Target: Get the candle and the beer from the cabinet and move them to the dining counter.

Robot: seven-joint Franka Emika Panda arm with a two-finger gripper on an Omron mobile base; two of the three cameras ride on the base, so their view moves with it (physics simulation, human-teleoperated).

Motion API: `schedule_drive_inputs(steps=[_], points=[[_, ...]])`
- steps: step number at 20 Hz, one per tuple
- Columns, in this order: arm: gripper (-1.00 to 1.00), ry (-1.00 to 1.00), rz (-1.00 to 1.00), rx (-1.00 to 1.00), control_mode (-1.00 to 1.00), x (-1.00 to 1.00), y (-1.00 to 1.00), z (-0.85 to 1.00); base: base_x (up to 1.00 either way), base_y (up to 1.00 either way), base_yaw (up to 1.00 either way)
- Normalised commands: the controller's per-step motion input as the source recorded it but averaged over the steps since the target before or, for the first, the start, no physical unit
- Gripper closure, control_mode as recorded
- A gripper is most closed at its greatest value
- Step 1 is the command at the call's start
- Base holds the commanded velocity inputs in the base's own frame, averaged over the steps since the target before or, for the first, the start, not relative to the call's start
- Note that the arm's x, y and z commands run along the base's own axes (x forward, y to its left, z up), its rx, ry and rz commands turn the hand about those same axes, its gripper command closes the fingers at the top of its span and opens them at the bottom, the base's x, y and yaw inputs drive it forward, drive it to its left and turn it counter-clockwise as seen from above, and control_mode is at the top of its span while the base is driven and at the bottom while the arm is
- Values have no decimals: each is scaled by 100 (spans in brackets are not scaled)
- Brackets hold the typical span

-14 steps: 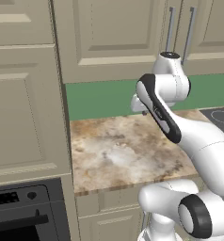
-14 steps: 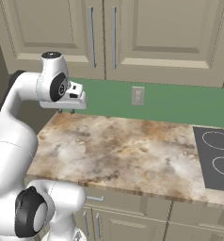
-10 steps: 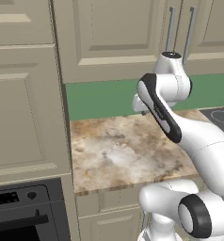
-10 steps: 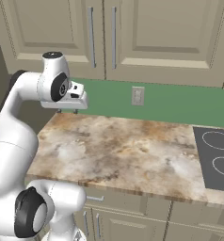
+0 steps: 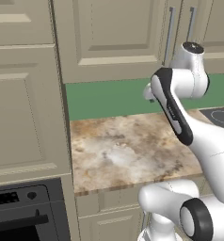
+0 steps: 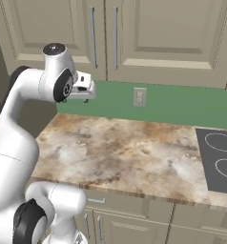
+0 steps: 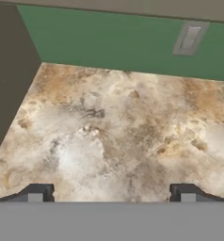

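Now, from the left base view, the arm rises from the lower right and bends back over the stone table (image 5: 128, 150), its hand held up in front of the green wall (image 5: 104, 96) just under the cabinet (image 5: 114, 37). The cabinet doors are shut, two grey bar handles (image 5: 169, 28) side by side. A tall beige unit (image 5: 24, 94) stands at the left with a black oven (image 5: 20, 214) low in it, and a corner of the black cooktop (image 5: 220, 115) shows at the right edge. From the right base view, the pincer (image 6: 85, 91) hangs at the height of the green wall, just below the cabinet's (image 6: 172, 38) lower edge and well above the table (image 6: 129, 152); I cannot tell its spread from here. A white socket plate (image 6: 139, 97) sits on the wall to its right, and the cooktop (image 6: 220, 159) lies at the table's right end. In the hand view, the two dark fingertips (image 7: 36, 193) stand far apart at the bottom, so the pincer (image 7: 111, 194) is wide, nothing between them. Below lies the marbled table (image 7: 118, 136), with the green wall beyond it, the socket plate (image 7: 189, 39) upper right, and the tall unit's dark side (image 7: 10, 70) at the left. The cabinet is closed, so the candle and beer cannot be seen.
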Motion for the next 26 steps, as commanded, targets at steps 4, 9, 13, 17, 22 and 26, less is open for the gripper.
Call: schedule_drive_inputs(steps=[4,9,13,17,22,26], points=[[-100,-29,0,0,-100,0,-28,63,0,0,0],[-100,-33,0,0,-100,0,-24,63,0,0,0],[-100,-28,0,0,-100,0,-14,51,0,0,0],[-100,-29,0,0,-100,0,-1,42,0,0,0],[-100,-27,0,0,-100,0,0,38,0,0,0],[-100,-25,-3,0,-100,0,0,38,0,0,0]])
